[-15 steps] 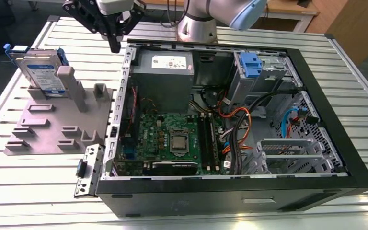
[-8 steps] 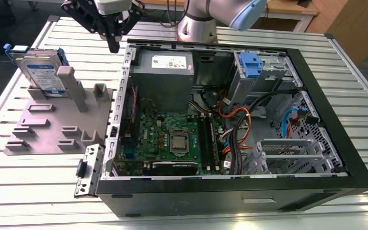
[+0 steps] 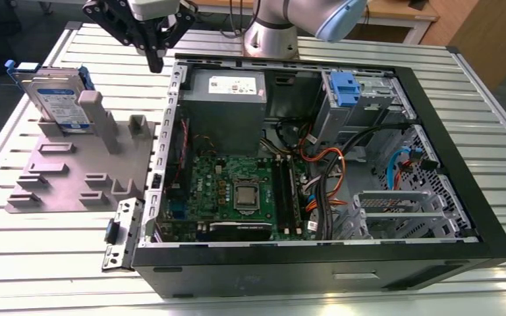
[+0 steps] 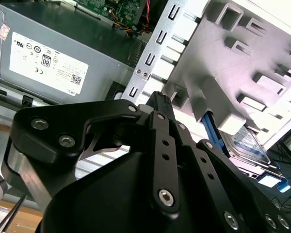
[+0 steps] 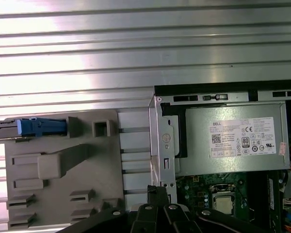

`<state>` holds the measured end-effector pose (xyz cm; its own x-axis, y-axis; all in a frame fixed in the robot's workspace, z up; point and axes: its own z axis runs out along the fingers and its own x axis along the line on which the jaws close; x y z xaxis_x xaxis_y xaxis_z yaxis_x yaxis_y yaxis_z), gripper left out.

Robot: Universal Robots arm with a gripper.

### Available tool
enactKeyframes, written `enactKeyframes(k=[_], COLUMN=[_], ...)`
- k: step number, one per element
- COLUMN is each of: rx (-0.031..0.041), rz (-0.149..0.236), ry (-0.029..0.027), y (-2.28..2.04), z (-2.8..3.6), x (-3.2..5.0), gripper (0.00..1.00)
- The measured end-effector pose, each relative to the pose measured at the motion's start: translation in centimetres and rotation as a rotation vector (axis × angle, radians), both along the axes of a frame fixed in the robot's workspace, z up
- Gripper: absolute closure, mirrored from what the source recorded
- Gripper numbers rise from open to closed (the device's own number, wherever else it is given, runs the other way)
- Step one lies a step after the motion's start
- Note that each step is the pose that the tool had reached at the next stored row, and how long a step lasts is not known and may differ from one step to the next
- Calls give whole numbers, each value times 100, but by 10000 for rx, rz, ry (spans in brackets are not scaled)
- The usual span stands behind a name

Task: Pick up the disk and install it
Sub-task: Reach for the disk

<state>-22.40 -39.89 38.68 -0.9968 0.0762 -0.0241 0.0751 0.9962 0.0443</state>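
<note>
In the exterior view, the disk (image 3: 60, 99) stands on edge at the far corner of a grey holder (image 3: 68, 178), at about 10 o'clock from the open computer case (image 3: 323, 263). Its blue rails frame it, and the white-and-blue label on its face carries print too fine to make out. The holder lies flat on the slatted metal desk (image 3: 24, 276), just beside the case.

At 2 o'clock from the disk hangs the claw (image 3: 155, 64), pointing straight down over the strip between the holder and the case wall. Its fingers are pressed together with nothing between them, and it is clear of the disk. The arm (image 3: 275, 33) rises behind the case at 12 o'clock, bending over toward the exterior view's right.

Inside the case, the grey power supply (image 3: 226, 99) sits at 11 o'clock, with a white printed label (image 3: 235, 83) on top. The green circuit board (image 3: 226, 184) lies at 6 o'clock from it. The metal drive cage with its small blue latch (image 3: 344, 89) is at 1 o'clock in the case.

In the second wrist view the claw (image 4: 160, 97) tapers to a closed tip, with the disk (image 4: 247, 145) beyond it in the holder. In the first wrist view the claw (image 5: 157, 190) is over the case's edge, and the disk (image 5: 41, 127) is seen edge-on.
</note>
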Motion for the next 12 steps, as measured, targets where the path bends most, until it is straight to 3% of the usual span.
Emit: enactKeyframes(k=[12], rx=[1], rz=[0], ry=[4], y=[0], z=[-23], x=[-47], gripper=[89])
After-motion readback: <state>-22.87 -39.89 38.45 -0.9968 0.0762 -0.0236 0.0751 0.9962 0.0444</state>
